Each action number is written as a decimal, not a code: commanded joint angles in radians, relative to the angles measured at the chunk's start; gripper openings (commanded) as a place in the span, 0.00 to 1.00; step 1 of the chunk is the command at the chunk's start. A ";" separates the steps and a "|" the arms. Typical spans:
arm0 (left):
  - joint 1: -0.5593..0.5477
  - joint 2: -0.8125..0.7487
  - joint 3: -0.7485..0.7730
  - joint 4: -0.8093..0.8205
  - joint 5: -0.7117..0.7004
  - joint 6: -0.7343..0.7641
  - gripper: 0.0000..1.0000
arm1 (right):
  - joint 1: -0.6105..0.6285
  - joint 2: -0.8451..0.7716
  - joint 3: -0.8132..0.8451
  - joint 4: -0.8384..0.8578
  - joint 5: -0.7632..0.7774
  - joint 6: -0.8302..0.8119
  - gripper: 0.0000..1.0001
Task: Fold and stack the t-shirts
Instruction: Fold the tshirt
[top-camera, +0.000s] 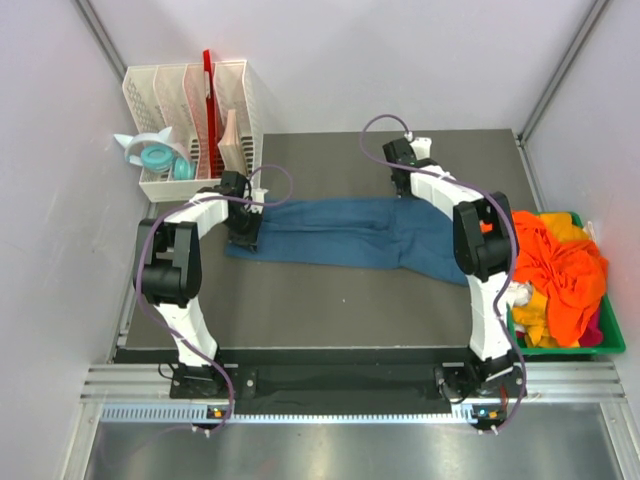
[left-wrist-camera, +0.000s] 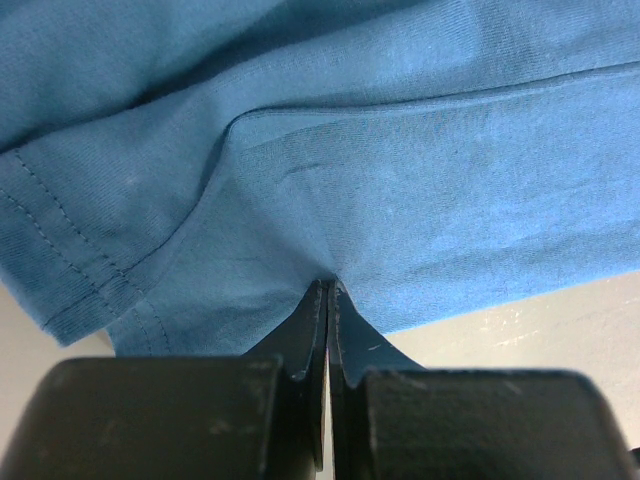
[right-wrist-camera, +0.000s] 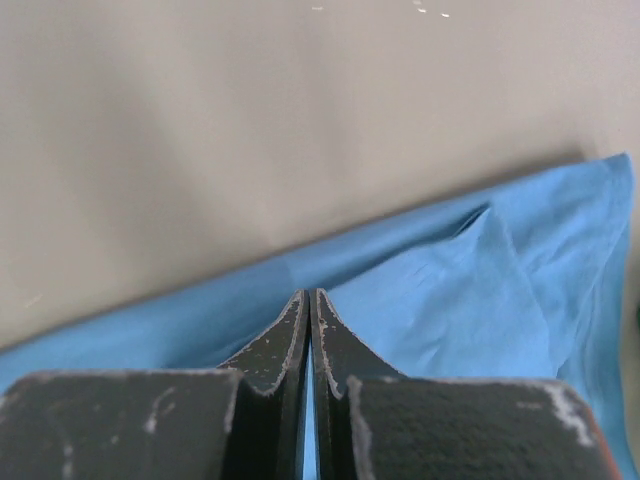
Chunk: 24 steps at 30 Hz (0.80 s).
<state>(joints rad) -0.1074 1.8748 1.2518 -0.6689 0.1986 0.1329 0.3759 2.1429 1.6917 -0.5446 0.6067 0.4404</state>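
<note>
Teal-blue cotton tee (top-camera: 350, 235) lies stretched lengthwise across the grey table mat (top-camera: 330, 300) as I work both arms from the remote desk. It is already narrowed into a long band.

L side: left gripper (left-wrist-camera: 328, 290) is pinched fully closed on the tee near its hemmed end, cloth puckering into the tips. R side: right gripper (right-wrist-camera: 306, 300) is closed too, with a sliver of blue showing between the fingers, but it is empty, moving above the tee's far edge.

Risks, as I read them:
- The L pinch may hold only the top layer. On a lift, the lower layers would sag and the fold would open.
- If the arms move out of step once both hold the tee, the band will twist or drag along the mat.
- The R pinch looks shallow, right at the fabric edge, so a quick pull could slip it out.

Count:
- 1 teal tee on the mat.
- 2 grippers, only the left on it.
- 1 green plastic bin (top-camera: 615, 340) at R, holding a heap of orange tees (top-camera: 560, 270) with yellow, magenta and white scraps. Can't tell how many.
- 1 white slotted rack (top-camera: 190, 110) at far L.
</note>
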 joint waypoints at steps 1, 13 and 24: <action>0.003 0.011 -0.017 0.006 -0.037 0.001 0.00 | -0.054 -0.032 0.015 0.058 -0.039 -0.045 0.00; 0.064 -0.148 0.011 0.150 0.029 -0.096 0.15 | 0.194 -0.479 -0.380 0.104 -0.114 0.053 0.33; 0.095 0.041 0.093 0.095 -0.148 -0.107 0.13 | 0.307 -0.416 -0.537 0.124 -0.127 0.208 0.32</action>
<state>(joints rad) -0.0326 1.8935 1.3453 -0.5804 0.1085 0.0341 0.6811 1.7309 1.1702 -0.4469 0.4774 0.5812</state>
